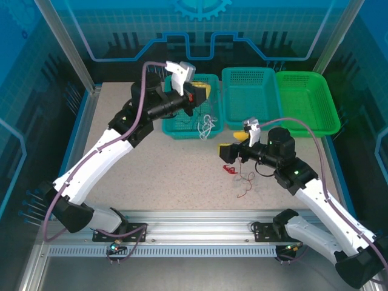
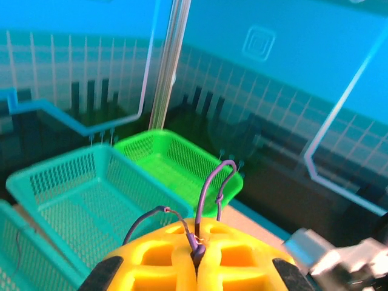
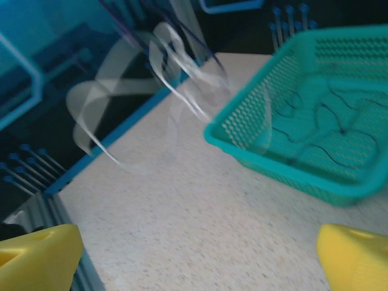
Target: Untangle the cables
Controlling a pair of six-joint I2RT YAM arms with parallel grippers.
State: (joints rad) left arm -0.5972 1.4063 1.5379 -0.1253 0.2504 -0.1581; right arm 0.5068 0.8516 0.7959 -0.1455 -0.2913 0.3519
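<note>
My left gripper (image 1: 204, 93) hovers over the left teal basket (image 1: 176, 128). Its yellow fingers are shut (image 2: 197, 247) on a thin dark purple cable (image 2: 213, 182) that loops up from between them. A whitish cable (image 1: 208, 126) dangles below that gripper at the basket's front rim; it is a blurred streak (image 3: 173, 73) in the right wrist view. Thin dark cables (image 3: 330, 118) lie inside that basket. A red cable with a small red connector (image 1: 230, 169) lies on the table just under my right gripper (image 1: 232, 147). The right gripper (image 3: 197, 257) stands wide open with nothing between its fingers.
A second teal basket (image 1: 250, 118) and a green basket (image 1: 330, 103) stand in a row to the right of the first at the back. Blue enclosure walls ring the table. A metal rail (image 1: 194, 233) with the arm bases runs along the near edge.
</note>
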